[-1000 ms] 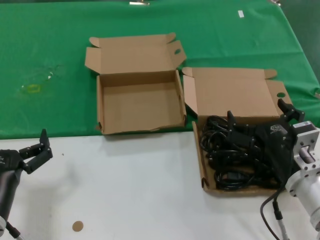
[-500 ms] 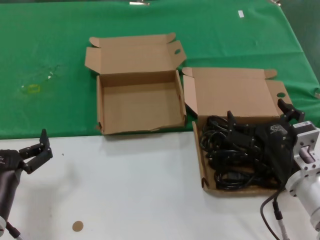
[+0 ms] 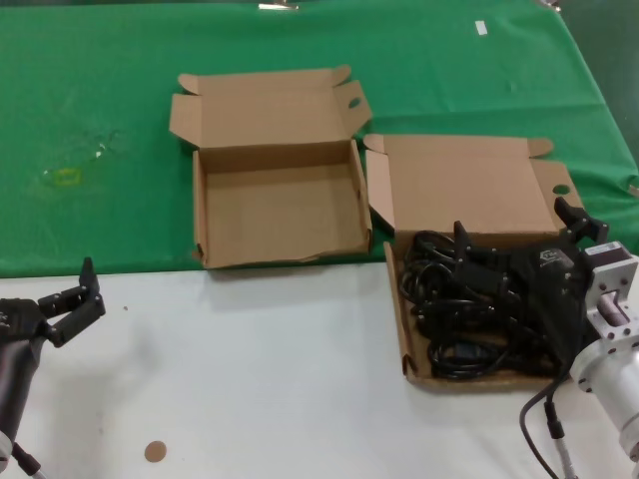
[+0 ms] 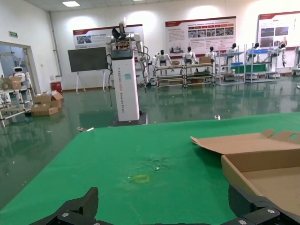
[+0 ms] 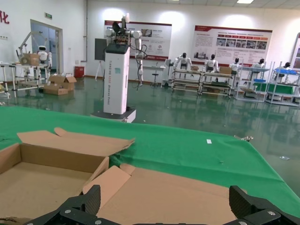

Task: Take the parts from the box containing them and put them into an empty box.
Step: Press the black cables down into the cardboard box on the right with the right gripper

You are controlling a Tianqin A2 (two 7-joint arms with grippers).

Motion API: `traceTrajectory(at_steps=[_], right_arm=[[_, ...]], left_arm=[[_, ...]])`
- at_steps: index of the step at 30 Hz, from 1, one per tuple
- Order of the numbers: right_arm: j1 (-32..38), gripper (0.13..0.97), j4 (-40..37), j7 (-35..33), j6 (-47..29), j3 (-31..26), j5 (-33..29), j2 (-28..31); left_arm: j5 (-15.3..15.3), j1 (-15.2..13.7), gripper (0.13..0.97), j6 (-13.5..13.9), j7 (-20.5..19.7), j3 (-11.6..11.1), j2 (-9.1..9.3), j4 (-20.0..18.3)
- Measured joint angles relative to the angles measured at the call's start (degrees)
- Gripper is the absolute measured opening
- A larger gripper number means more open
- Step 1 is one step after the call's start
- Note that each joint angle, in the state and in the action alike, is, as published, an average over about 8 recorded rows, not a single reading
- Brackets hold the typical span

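Over the right-hand box, I hold the right pincer spread wide above the black cords, not yet grasping. Next comes lowering and clenching, then carrying to the empty box. Left pincer waits released, near-left.

Empty box left of full box; cords inside latter.
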Motion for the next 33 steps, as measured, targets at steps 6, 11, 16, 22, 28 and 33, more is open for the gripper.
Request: traceTrajectory(at_steps=[6, 11, 16, 22, 28, 33], right_arm=[[0.0, 0.966, 0.0, 0.0, 0.0, 0.0, 0.0, 0.0], [0.0, 0.966, 0.0, 0.0, 0.0, 0.0, 0.0, 0.0], [0.0, 0.966, 0.0, 0.0, 0.0, 0.0, 0.0, 0.0], [0.0, 0.966, 0.0, 0.0, 0.0, 0.0, 0.0, 0.0], [0.0, 0.966, 0.0, 0.0, 0.0, 0.0, 0.0, 0.0], [0.0, 0.966, 0.0, 0.0, 0.0, 0.0, 0.0, 0.0]], left_arm=[[0.0, 0.0, 0.966, 0.0, 0.0, 0.0, 0.00, 0.0], [0.0, 0.0, 0.966, 0.0, 0.0, 0.0, 0.00, 0.0], [0.0, 0.0, 0.966, 0.0, 0.0, 0.0, 0.00, 0.0], [0.0, 0.0, 0.966, 0.0, 0.0, 0.0, 0.00, 0.0], [0.0, 0.0, 0.966, 0.0, 0.0, 0.0, 0.00, 0.0], [0.0, 0.0, 0.966, 0.0, 0.0, 0.0, 0.00, 0.0]])
